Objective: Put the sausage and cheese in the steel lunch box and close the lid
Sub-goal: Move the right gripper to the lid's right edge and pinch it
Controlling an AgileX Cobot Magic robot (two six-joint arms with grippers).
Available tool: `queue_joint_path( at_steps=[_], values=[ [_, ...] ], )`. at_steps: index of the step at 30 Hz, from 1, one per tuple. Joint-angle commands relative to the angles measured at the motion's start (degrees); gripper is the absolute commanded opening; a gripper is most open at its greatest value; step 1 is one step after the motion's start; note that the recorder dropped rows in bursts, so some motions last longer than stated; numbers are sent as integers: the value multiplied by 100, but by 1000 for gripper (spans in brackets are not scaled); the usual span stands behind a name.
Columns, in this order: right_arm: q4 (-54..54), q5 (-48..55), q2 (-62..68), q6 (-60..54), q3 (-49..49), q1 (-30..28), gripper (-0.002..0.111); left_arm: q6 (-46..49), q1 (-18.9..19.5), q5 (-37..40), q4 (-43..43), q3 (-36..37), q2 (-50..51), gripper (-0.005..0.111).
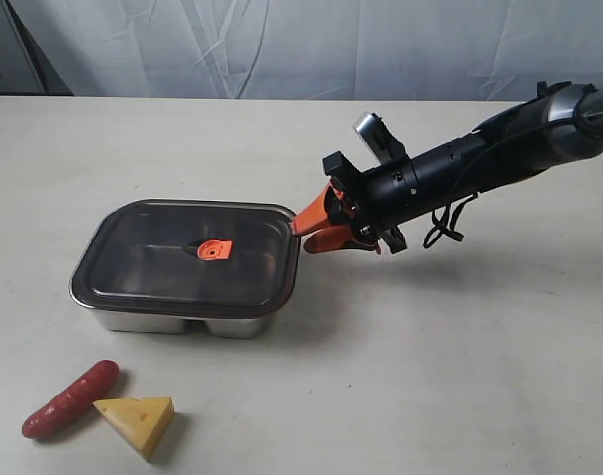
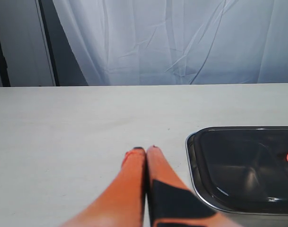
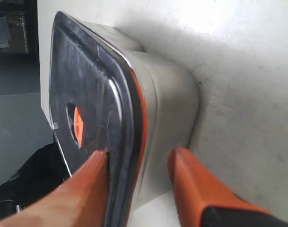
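Straddling the right short end of the lid (image 1: 162, 242), the right gripper (image 1: 306, 226) has its jaws parted, one finger over the tinted top and the other under the orange rim beside the steel wall of the box (image 1: 162, 319); as far as its wrist view shows, nothing is pinched yet. The lid sits flat on the box, whose long axis points straight at this gripper, so I judge a squeeze and a lift at that end to be the coming move. The sausage (image 1: 71, 398) and cheese (image 1: 138, 418) lie touching on the table (image 1: 430, 376) just off the box's near left corner (the left arm's side, well apart from the right gripper). The left gripper (image 2: 146, 150) is closed on nothing, high above the table.
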Motion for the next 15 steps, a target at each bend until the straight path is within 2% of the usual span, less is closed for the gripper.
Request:
queue_joint_path(
  at_steps=[1,15],
  values=[
    [102,66,13,-101,-36,42,42,-1,20,-52,35,24,-36,0],
    [91,41,13,-208,-36,276,42,-1,20,-52,62,24,-36,0]
  ],
)
